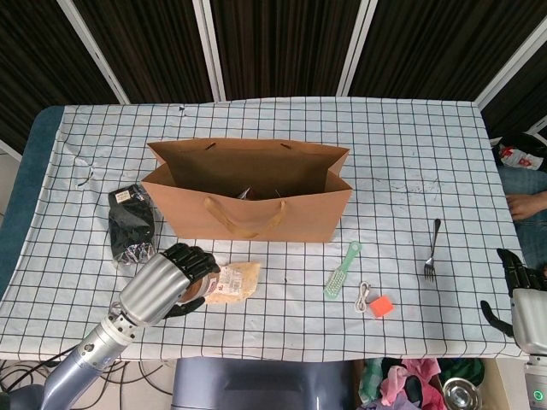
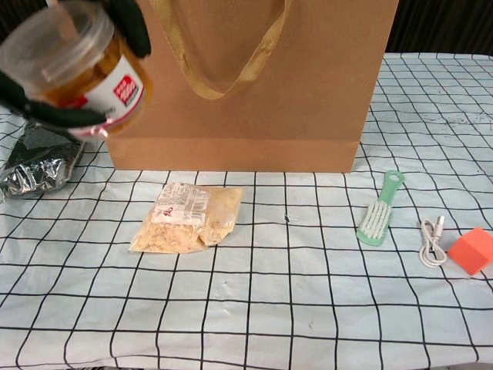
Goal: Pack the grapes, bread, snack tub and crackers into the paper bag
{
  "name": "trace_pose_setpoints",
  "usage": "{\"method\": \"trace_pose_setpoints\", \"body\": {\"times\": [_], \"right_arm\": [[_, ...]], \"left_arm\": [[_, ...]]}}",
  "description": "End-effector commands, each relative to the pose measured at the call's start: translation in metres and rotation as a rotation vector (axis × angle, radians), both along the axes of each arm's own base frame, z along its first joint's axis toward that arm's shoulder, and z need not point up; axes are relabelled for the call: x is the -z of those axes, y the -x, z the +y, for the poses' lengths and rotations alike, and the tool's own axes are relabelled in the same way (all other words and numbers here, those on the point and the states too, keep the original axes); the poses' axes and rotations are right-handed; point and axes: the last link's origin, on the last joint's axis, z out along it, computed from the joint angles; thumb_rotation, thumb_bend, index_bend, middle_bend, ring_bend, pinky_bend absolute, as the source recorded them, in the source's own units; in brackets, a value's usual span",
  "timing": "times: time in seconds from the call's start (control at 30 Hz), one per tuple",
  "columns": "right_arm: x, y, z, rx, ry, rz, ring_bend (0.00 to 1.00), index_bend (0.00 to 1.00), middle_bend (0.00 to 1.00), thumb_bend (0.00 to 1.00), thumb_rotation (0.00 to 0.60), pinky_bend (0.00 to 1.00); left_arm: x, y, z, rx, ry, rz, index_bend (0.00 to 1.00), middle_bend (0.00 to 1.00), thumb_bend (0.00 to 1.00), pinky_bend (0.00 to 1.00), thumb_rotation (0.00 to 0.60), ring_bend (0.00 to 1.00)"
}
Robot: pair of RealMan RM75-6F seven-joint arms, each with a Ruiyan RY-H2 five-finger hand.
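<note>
Left hand: fingers wrapped around the tub; hand and tub are raised off the table, in front of the bag's left front corner. In the chest view only dark fingers show, at the top left edge.
Tub: clear plastic, clear lid, orange-brown contents, red and white label; tilted, lid toward the upper left in the chest view.
Right hand: at the table's right edge, well apart from every item; holds nothing, fingers point up and look slightly spread. Seen in the head view only.
Bag: brown paper, upright, mouth open, at table centre; front handle hangs down the front face. Contents too dark to identify.
Bread: flat clear packet with a white label, lying on the table just in front of the bag, left of centre. In the head view its left end is covered by the left hand.
Dark packet: black and silver wrapper, lying left of the bag, near its left side. Contents cannot be identified.
Brush: green, lying in front of the bag's right corner, handle toward the bag.
Cable: white, coiled, just right of the brush.
Orange block: just beside the cable, on its right.
Fork: lying right of the bag, tines toward the near edge.
Table: covered by a white cloth with a black grid.
</note>
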Motion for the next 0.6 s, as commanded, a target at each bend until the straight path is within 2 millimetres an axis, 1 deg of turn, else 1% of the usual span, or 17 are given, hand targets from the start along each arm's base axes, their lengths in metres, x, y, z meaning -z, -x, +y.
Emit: {"method": "trace_pose_setpoints", "body": {"times": [0.03, 0.23, 0.4, 0.47, 0.5, 0.6], "right_arm": [[0.000, 0.001, 0.000, 0.006, 0.001, 0.001, 0.21, 0.01, 0.09, 0.25, 0.600, 0.19], [0.000, 0.005, -0.001, 0.016, -0.006, 0.005, 0.21, 0.01, 0.09, 0.24, 0.600, 0.19], [0.002, 0.008, -0.002, 0.031, -0.012, 0.009, 0.21, 0.01, 0.09, 0.24, 0.600, 0.19], [0.002, 0.010, -0.003, 0.041, -0.014, 0.010, 0.21, 0.01, 0.09, 0.24, 0.600, 0.19], [0.002, 0.012, -0.003, 0.047, -0.013, 0.011, 0.21, 0.01, 0.09, 0.24, 0.600, 0.19], [0.001, 0.014, -0.003, 0.058, -0.007, 0.012, 0.21, 0.01, 0.09, 0.24, 0.600, 0.19]], "left_arm": [[-0.019, -0.029, 0.007, 0.058, -0.052, -0.045, 0.35, 0.46, 0.40, 0.51, 0.600, 0.40], [-0.039, -0.070, 0.024, 0.121, -0.098, -0.110, 0.36, 0.45, 0.40, 0.51, 0.600, 0.40], [-0.049, -0.103, 0.036, 0.142, -0.090, -0.163, 0.36, 0.45, 0.40, 0.51, 0.600, 0.40], [-0.053, -0.113, 0.047, 0.148, -0.124, -0.161, 0.36, 0.45, 0.40, 0.51, 0.600, 0.40], [-0.055, -0.120, 0.056, 0.144, -0.148, -0.159, 0.36, 0.45, 0.40, 0.51, 0.600, 0.40], [-0.056, -0.129, 0.075, 0.126, -0.187, -0.160, 0.36, 0.44, 0.40, 0.51, 0.600, 0.39]]}}
